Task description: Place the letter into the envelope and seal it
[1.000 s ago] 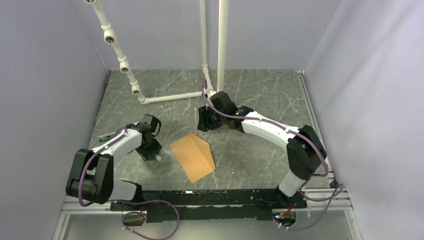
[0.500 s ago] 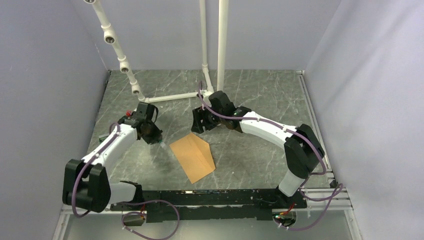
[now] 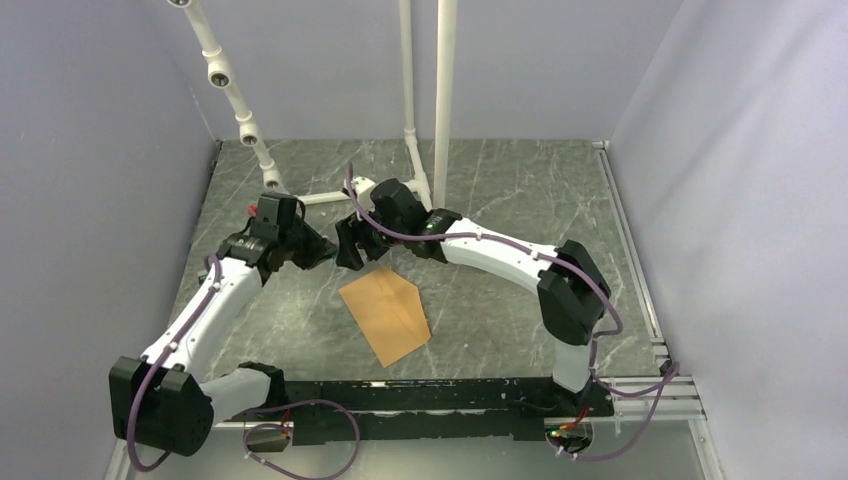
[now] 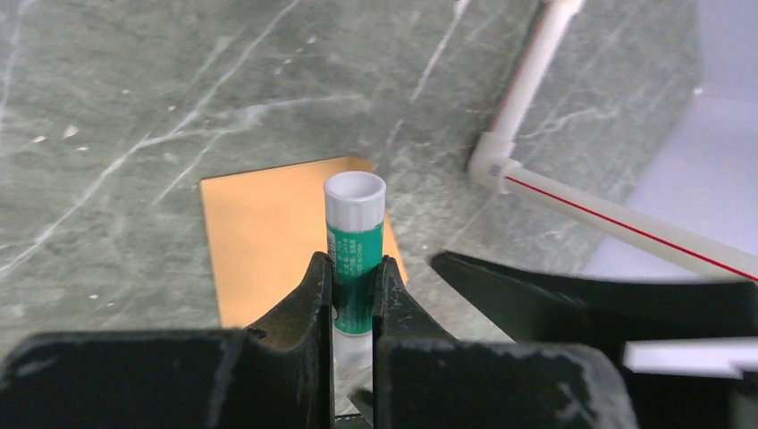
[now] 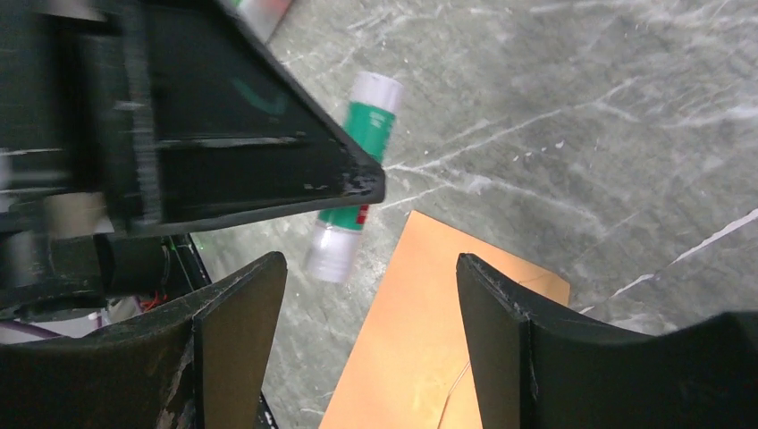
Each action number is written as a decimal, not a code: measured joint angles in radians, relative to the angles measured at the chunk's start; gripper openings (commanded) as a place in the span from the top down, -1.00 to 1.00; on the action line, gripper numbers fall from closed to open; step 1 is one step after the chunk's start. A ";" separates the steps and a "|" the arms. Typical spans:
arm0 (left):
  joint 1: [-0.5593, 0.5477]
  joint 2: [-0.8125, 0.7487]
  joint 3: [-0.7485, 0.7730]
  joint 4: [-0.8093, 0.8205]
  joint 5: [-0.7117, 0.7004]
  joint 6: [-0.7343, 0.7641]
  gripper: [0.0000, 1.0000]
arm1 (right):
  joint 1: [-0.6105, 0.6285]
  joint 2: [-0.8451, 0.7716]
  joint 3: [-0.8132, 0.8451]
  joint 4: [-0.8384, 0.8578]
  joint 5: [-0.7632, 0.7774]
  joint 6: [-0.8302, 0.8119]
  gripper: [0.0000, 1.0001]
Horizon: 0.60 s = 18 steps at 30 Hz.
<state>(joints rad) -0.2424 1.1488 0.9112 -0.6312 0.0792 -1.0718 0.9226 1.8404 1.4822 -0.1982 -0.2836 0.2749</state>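
Observation:
The orange-brown envelope (image 3: 386, 316) lies flat on the table near the middle; it also shows in the left wrist view (image 4: 265, 237) and the right wrist view (image 5: 447, 340). The letter is not in view. My left gripper (image 3: 318, 252) is shut on a green glue stick (image 4: 355, 239) with a white cap and holds it above the table, just left of the envelope's far end. My right gripper (image 3: 350, 250) is open and empty, close beside the left one. In the right wrist view the glue stick (image 5: 352, 177) hangs between my open right fingers and the left gripper's black finger (image 5: 259, 134).
A white pipe frame (image 3: 340, 193) lies on the table behind both grippers and rises at the back; it also shows in the left wrist view (image 4: 534, 76). Grey walls enclose the marbled table (image 3: 520, 180) on three sides.
My left gripper has risen from the table at the left and moved up and right with the glue stick. My right gripper has moved left to meet it. The envelope has not moved.

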 measured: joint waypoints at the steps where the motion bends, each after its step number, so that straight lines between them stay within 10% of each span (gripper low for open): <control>1: 0.000 -0.014 0.000 0.013 0.007 -0.002 0.95 | -0.003 0.013 0.007 -0.009 -0.004 0.009 -0.41; 9: 0.002 -0.037 0.000 0.055 0.026 -0.014 0.95 | -0.005 0.108 0.093 -0.063 -0.048 0.055 0.06; 13: 0.002 -0.039 -0.002 0.071 0.034 -0.014 0.92 | -0.005 0.114 0.105 -0.064 -0.090 0.070 0.64; 18: 0.005 -0.062 -0.002 0.071 0.026 0.001 -0.26 | -0.010 0.113 0.104 -0.058 -0.102 0.085 1.00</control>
<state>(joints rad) -0.2371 1.0866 0.9089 -0.5606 0.1055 -1.0706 0.9127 1.9530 1.5864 -0.2562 -0.3859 0.3603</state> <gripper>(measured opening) 0.291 0.180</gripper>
